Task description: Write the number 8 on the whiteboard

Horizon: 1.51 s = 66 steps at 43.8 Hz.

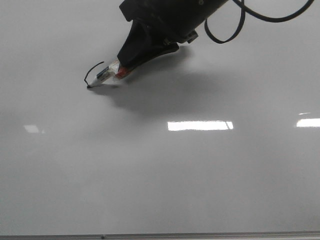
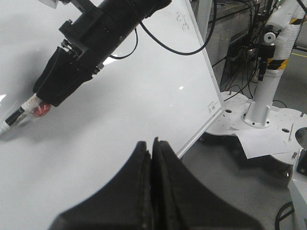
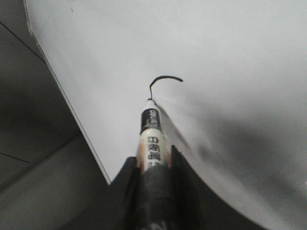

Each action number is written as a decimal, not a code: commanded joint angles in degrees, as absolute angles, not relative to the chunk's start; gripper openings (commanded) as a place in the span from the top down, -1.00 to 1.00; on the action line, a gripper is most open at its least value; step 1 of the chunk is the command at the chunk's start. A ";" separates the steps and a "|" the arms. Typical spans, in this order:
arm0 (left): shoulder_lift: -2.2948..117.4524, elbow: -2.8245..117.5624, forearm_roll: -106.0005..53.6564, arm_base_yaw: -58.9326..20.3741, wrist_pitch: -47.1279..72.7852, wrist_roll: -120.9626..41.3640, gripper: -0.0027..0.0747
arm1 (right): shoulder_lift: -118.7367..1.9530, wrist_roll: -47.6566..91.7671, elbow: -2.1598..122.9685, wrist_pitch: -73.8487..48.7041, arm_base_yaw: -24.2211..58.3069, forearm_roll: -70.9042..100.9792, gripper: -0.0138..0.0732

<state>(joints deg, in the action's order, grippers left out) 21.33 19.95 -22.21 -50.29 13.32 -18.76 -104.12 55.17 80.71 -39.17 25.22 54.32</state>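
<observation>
The whiteboard is a glossy pale board filling the front view; it also shows in the left wrist view and right wrist view. My right gripper is shut on a white marker with its tip touching the board. Only a short black curved stroke of the number 8 is on the board, also in the right wrist view. The marker also shows in the left wrist view. My left gripper is shut and empty, over the board's edge.
Bright rectangular light reflections lie on the board. A thin metal edge runs along the board's bottom. Beyond the board's side edge stand a white robot base and cables, with paper on the floor.
</observation>
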 commanded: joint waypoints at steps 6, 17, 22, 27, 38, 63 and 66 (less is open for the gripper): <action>21.74 21.53 -23.08 -50.30 9.00 -18.13 0.99 | -101.36 51.67 80.16 -37.10 23.57 51.06 0.82; 21.74 21.53 -23.08 -50.30 9.11 -18.13 0.99 | -97.86 51.78 73.52 -37.03 17.32 51.06 0.82; 21.74 21.53 -23.08 -50.30 9.11 -18.13 0.99 | -95.99 52.73 69.76 -37.30 14.90 50.95 0.82; 21.74 21.53 -23.08 -50.30 9.11 -18.13 0.99 | -96.06 53.85 66.78 -37.35 15.24 51.00 0.82; 21.74 21.53 -23.08 -50.30 9.19 -18.13 0.98 | -99.63 54.10 66.15 -32.07 22.07 55.50 0.82; 21.74 21.53 -23.08 -50.30 9.32 -18.13 0.99 | -100.33 55.34 73.77 -29.19 25.85 62.34 0.82; 21.74 21.53 -23.08 -50.30 9.32 -18.13 0.99 | -99.28 55.34 73.77 -29.58 24.26 61.93 0.82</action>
<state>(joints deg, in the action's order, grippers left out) 21.33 19.95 -22.31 -50.29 13.32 -18.76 -103.85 54.59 71.79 -33.86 26.73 60.15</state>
